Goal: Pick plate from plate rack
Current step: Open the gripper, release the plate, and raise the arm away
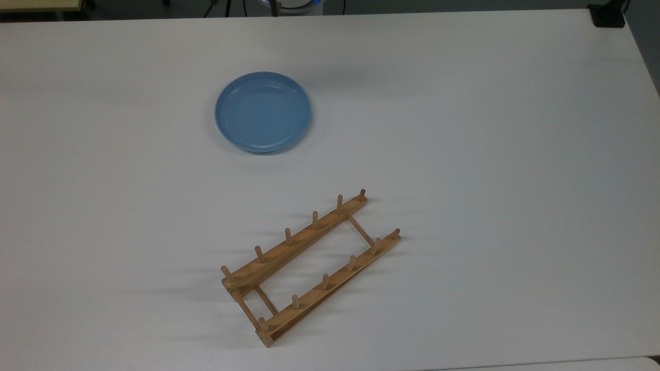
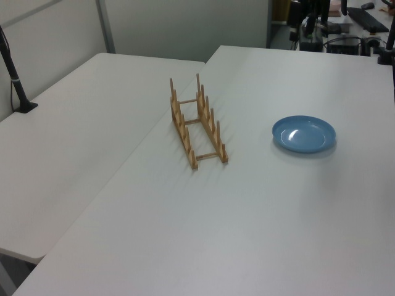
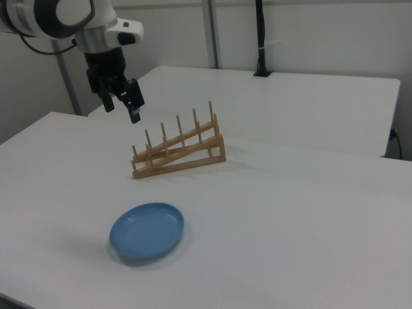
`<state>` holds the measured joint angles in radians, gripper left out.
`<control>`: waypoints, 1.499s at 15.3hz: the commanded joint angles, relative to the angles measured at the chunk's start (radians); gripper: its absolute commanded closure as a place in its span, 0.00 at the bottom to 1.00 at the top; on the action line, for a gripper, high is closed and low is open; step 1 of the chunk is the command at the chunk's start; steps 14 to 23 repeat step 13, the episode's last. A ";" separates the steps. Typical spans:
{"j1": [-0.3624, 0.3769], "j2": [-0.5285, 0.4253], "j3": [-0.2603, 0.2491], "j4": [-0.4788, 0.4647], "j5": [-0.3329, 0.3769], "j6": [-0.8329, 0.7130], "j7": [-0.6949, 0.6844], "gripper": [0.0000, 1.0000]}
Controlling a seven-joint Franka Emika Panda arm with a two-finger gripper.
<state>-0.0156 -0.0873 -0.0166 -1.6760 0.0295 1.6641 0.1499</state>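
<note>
The light-blue plate (image 1: 263, 112) (image 2: 303, 134) (image 3: 147, 232) lies flat on the white table, rim up, apart from the plate rack. The wooden plate rack (image 1: 309, 265) (image 2: 197, 126) (image 3: 180, 154) stands with nothing between its pegs, nearer the top view's bottom edge. In the right view my gripper (image 3: 122, 111) hangs open high above the table, up and to the left of the rack and well away from the plate. Nothing is between its fingers.
A second white table adjoins this one, with a black post (image 3: 259, 38) (image 2: 15, 80) standing on it. A black block (image 1: 608, 15) sits at the top view's upper right corner. Cables and equipment lie beyond the table's far edge.
</note>
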 commanded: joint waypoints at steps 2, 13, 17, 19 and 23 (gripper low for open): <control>-0.003 0.018 -0.031 0.009 -0.005 0.031 -0.309 0.00; -0.001 0.031 -0.037 0.015 -0.003 0.079 -0.178 0.00; -0.001 0.031 -0.037 0.015 -0.003 0.079 -0.178 0.00; -0.001 0.031 -0.037 0.015 -0.003 0.079 -0.178 0.00; -0.001 0.031 -0.037 0.015 -0.003 0.079 -0.178 0.00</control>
